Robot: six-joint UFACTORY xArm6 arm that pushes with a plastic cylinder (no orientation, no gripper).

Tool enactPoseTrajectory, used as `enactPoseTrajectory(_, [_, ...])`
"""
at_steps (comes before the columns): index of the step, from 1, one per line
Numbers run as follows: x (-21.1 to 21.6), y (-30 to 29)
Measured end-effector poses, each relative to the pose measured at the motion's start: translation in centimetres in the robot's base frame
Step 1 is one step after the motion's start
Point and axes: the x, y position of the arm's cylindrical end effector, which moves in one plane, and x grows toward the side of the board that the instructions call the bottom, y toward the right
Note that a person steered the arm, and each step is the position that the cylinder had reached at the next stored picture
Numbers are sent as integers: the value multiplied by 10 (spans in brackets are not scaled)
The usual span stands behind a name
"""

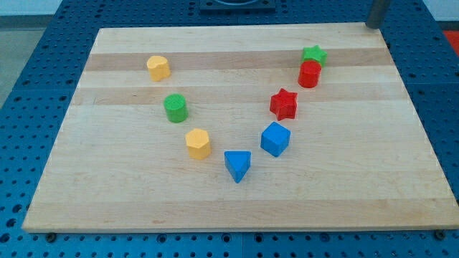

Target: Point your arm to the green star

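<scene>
The green star (314, 54) lies on the wooden board (358, 165) in the view's upper right. It touches a red cylinder (309, 74) just below it. My tip (373, 26) shows at the view's top right corner, at the board's far edge. It is up and to the right of the green star and well apart from it. It touches no block.
A red star (284, 104), a blue cube (275, 138), a blue triangle (237, 165), a yellow hexagon (198, 143), a green cylinder (176, 108) and a yellow block (158, 68) form a V across the board. A blue perforated table surrounds the board.
</scene>
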Motion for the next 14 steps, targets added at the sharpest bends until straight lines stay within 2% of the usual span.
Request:
enactPoseTrajectory(6, [-1,3])
enactPoseTrajectory(9, [52,-47])
enactPoseTrajectory(10, [41,-93])
enactPoseTrajectory(11, [55,-158])
enactPoseTrajectory(12, [78,-160])
enactPoseTrajectory(14, [81,-156])
